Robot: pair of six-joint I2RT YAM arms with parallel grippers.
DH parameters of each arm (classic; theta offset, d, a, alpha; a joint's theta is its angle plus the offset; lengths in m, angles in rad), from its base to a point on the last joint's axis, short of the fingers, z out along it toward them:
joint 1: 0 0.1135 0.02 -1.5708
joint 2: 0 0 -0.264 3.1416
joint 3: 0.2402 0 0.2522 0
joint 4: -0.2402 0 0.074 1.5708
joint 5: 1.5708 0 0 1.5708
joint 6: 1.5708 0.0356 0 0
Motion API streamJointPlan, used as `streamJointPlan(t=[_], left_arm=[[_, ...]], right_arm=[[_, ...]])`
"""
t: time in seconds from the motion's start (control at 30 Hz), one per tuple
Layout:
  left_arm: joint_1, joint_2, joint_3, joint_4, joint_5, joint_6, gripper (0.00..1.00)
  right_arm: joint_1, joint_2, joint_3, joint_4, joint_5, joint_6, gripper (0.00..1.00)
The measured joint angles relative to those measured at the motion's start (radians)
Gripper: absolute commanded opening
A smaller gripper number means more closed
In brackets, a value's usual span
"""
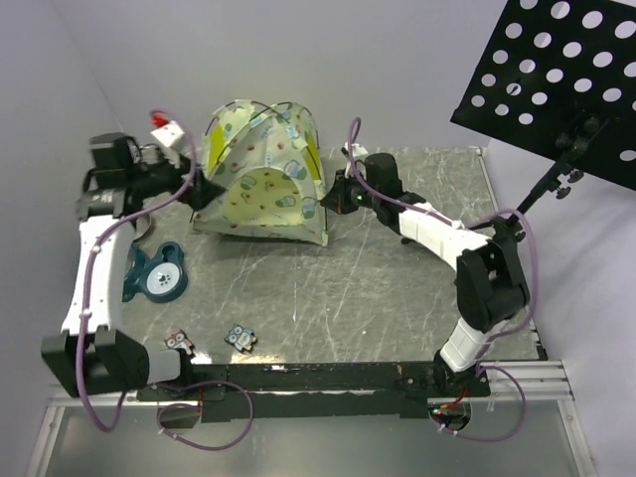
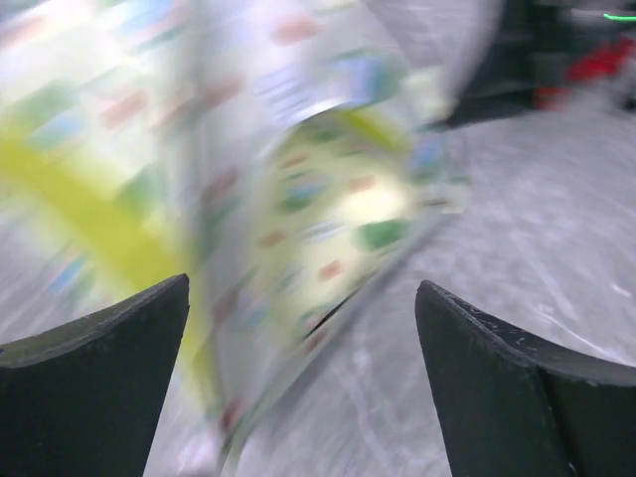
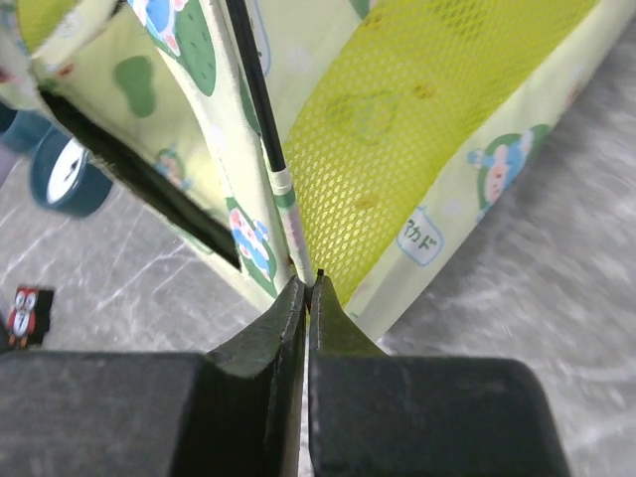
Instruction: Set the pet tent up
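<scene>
Left gripper is seen spread wide with nothing held, moving just beside the left side of the pet tent. Tent's set up as a dome at upper centre of the frame, on the grey table. Right gripper is pressed closed at the tent's right corner, by the pole end. Whether any fabric is pinched can't be told.

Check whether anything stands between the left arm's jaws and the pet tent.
Nothing visible does. The left jaws stand open with the pet tent directly ahead of them, close up, and the table showing beside it.
</scene>
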Motion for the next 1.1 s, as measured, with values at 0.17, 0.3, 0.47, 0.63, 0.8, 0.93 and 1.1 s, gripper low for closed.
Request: streamJointPlan(t=[0.17,0.3,0.47,0.63,0.8,0.93,1.1], left_arm=[[0.139,-0.048,-0.005,-0.068,-0.159,-0.052,0.97],[0.194,-0.011,-0.104,-0.111,-0.214,-0.047,0.93],[0.149,0.077,-0.187,-0.13,-0.217,-0.065,0.84],[0.047,0.179,-0.187,-0.044,-0.22,-0.103,0.85],[0.039,0.254,-0.122,-0.02,-0.231,-0.15,0.94],[0.058,0.259,-0.025,-0.069,-0.246,-0.142,1.0],[0.133,0.256,0.134,-0.203,-0.286,-0.123,1.0]], right_arm=[[0.021,-0.108,-0.098,-0.011,0.14,0.035,0.0],[0.064,-0.186,-0.195,-0.014,0.222,0.045,0.0],[0.102,-0.215,-0.258,-0.019,0.267,0.04,0.0],[0.085,-0.212,-0.252,-0.03,0.313,0.008,0.08],[0.022,-0.192,-0.193,-0.061,0.341,-0.033,0.6],[-0.011,-0.208,-0.179,-0.095,0.327,-0.068,0.91],[-0.012,-0.351,-0.208,-0.192,0.239,-0.117,1.0]])
